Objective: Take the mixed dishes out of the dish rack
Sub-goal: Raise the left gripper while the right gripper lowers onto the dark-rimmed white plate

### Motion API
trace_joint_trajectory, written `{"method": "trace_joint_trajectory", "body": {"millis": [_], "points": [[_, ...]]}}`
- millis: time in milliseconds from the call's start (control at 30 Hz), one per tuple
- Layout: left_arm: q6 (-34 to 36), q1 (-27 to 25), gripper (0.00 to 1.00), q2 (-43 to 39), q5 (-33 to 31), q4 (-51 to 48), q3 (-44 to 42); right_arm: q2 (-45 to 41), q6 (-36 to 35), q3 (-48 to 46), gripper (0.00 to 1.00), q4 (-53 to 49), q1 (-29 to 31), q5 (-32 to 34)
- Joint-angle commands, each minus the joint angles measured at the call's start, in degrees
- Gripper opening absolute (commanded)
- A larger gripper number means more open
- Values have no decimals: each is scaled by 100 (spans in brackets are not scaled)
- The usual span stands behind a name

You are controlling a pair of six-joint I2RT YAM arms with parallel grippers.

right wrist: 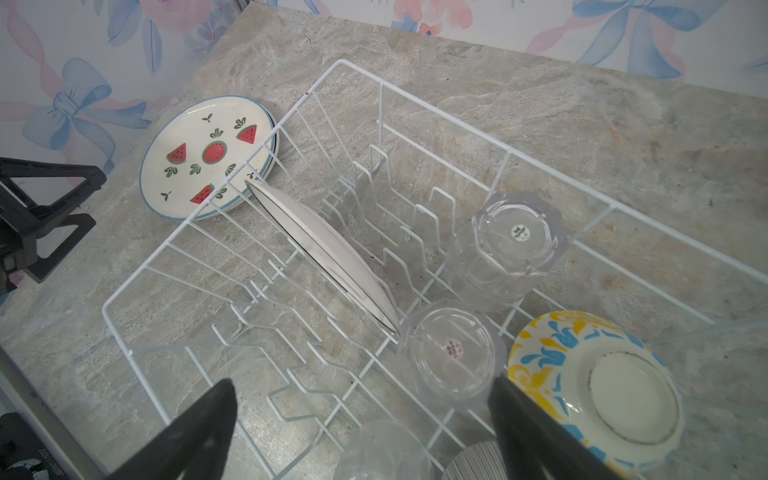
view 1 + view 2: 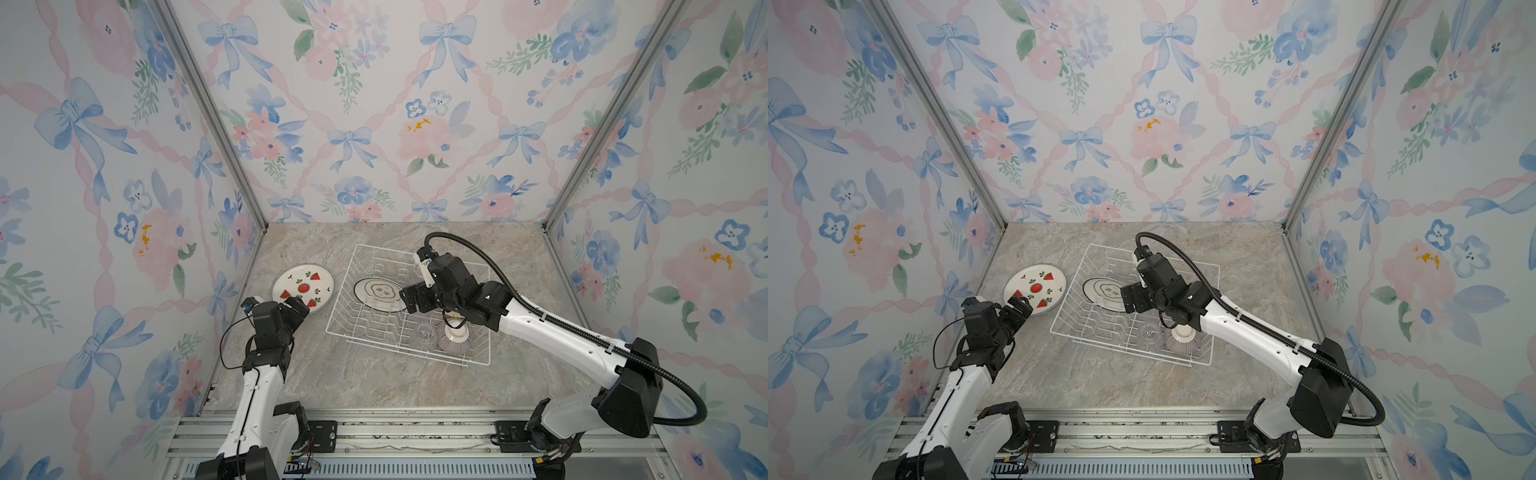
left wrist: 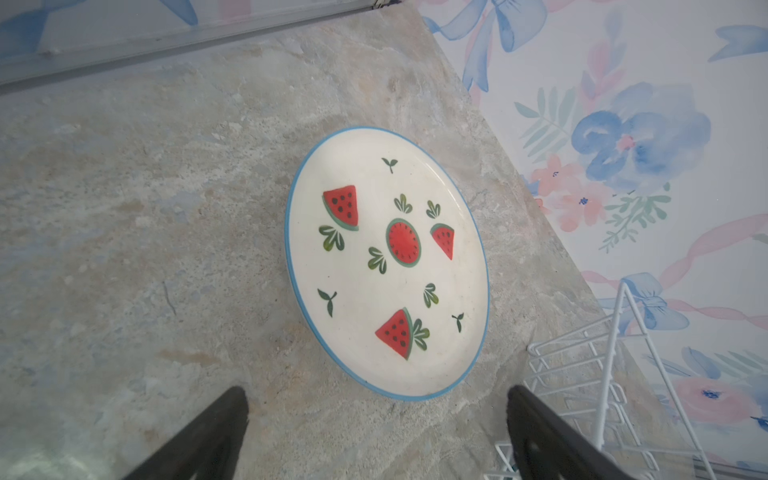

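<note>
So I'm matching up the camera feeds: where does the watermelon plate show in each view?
Top view: watermelon plate left of the dish rack, ahead of the left gripper.
Other top view: same spot, left of the rack.
Left wrist: centre of picture, beyond the fingers.
Right wrist: upper left, outside the rack.
Shared landmark: the rack's white wire corner beside it.

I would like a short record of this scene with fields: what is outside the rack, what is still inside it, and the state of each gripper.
outside rack: watermelon plate lying flat on the countertop, apparently on top of another plate
inside dish rack: one plate on edge between the prongs, three upside-down clear glasses, yellow-blue bowl, grey-striped bowl
left gripper: open, empty, near the watermelon plate
right gripper: open, empty, above the rack
</note>
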Motion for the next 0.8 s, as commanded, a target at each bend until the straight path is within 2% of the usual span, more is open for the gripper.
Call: {"method": "trace_joint_trajectory", "body": {"millis": [0,133,267,400,633,767], "points": [[138,-112,98,-460,136,218,-379,123,-186,-63,97,-100,110,234],[187,-252,98,-833,285,214,-516,219,-350,97,98,-74,213,282],[258,-558,98,-890,369,312,-523,371,-607,296,98,-50,227,165],[283,-624,98,-979,475,386,-622,549,-944,543,99,-185,222,143],[334,-630,98,-1049,941,655,-658,876,-1427,901,81,-434,195,-23],[245,-632,98,-954,1240,655,-494,998,-1475,890,72,-389,68,-384]]}}
